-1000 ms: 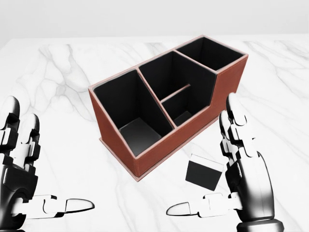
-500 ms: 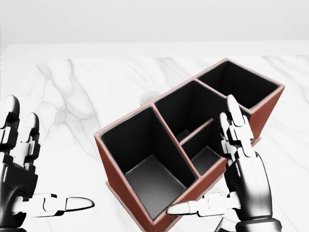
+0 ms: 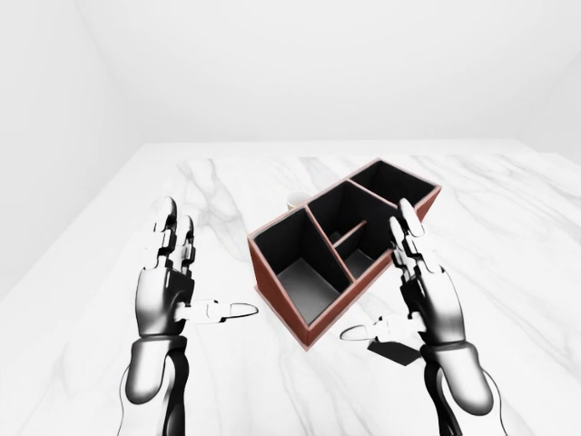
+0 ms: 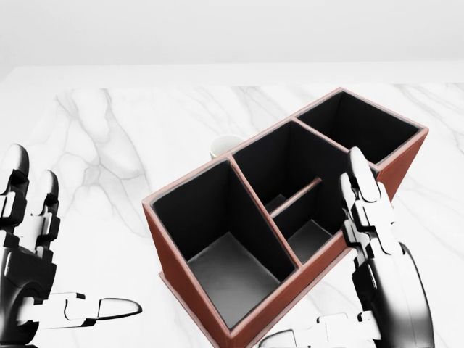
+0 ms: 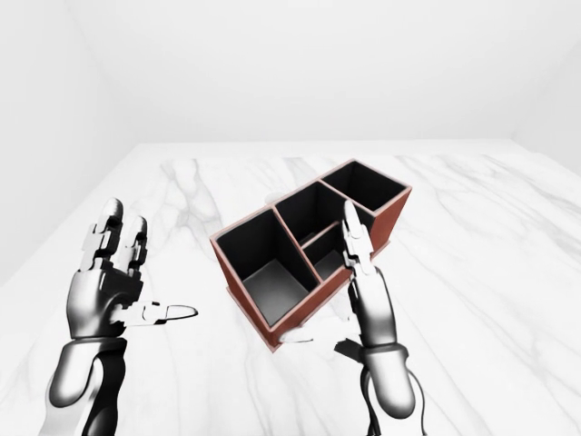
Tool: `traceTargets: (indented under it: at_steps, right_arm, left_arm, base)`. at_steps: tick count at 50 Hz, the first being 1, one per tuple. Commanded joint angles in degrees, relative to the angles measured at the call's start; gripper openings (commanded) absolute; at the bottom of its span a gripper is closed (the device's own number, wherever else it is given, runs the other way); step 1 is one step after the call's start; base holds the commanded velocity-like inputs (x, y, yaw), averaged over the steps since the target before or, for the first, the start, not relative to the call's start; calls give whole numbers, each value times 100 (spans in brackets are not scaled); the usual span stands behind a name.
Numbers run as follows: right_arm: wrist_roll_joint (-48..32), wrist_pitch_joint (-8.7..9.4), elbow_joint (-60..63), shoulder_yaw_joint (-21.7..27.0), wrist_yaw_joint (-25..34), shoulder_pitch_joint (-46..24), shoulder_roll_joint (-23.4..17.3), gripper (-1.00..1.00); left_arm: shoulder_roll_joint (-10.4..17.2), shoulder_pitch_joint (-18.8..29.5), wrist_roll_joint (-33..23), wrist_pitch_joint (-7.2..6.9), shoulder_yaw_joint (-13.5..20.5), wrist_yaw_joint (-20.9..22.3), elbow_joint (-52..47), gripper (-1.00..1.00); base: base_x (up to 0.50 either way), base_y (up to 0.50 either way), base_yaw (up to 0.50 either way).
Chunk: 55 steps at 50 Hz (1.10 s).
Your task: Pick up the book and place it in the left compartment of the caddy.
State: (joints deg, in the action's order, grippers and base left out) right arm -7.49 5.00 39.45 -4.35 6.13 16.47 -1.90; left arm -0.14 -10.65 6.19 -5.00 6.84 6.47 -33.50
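Note:
The brown caddy [image 3: 320,313] with black compartments stands on the white marble table [image 3: 227,191]; its large left compartment [image 4: 217,254] holds nothing. A corner of the black book [image 3: 402,353] lies flat on the table beside the caddy's lower right side, mostly hidden under my right hand. My right hand [image 3: 381,286] hovers open there, fingers pointing up and thumb toward the caddy. To the caddy's left, my left hand [image 3: 207,268] is raised and open, holding nothing. The head view does not show the book.
A small white cup [image 4: 226,147] stands just beyond the caddy's far wall. The table's left edge [image 3: 64,245] runs diagonally in the left-eye view. White walls surround the table.
The whole picture shifted: the caddy now sits lower and nearer in the head view, the book has left it, and the cup has appeared. My right hand sank slightly to the right.

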Motion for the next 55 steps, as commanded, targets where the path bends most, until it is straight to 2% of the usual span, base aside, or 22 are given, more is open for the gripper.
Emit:
traceTargets:
  at_steps: [1, 5, 13, 21, 39, 48, 55]
  right_arm:
    - [-328, 0, 687, 221, 471, 613, -91, 100]
    - [-351, 0, 736, 577, 782, 764, 25, 100]
    - [-721, 0, 918, 924, 1315, 965, 240, 100]
    - [-1285, 0, 637, 1205, 1796, 922, 295, 100]
    - [-1835, 0, 539, 1902, 2591, 749, 583, 100]
    - [-2244, 0, 426, 1927, 2811, 252, 419, 100]
    - [-2361, 0, -15, 1792, 2705, 415, 380, 100]
  left_arm:
    - [-1, -14, 24, 0, 31, 6, -45, 100]
    - [-5, 11, -7, 0, 11, -9, 9, 100]
    - [3, 9, 14, 0, 37, -1, 10, 100]
    - [-1, 10, -21, 0, -5, -14, 60, 100]
    - [8, 38, -21, 0, -11, -42, 131, 100]
    - [5, 31, -53, 0, -41, -60, 133, 100]
    - [13, 39, -41, 0, -23, -53, 153, 100]
  base:
    - [0, 0, 0]
    - [0, 0, 0]
    - [0, 0, 0]
    - [0, 0, 0]
    - [0, 0, 0]
    - [0, 0, 0]
    - [0, 0, 0]
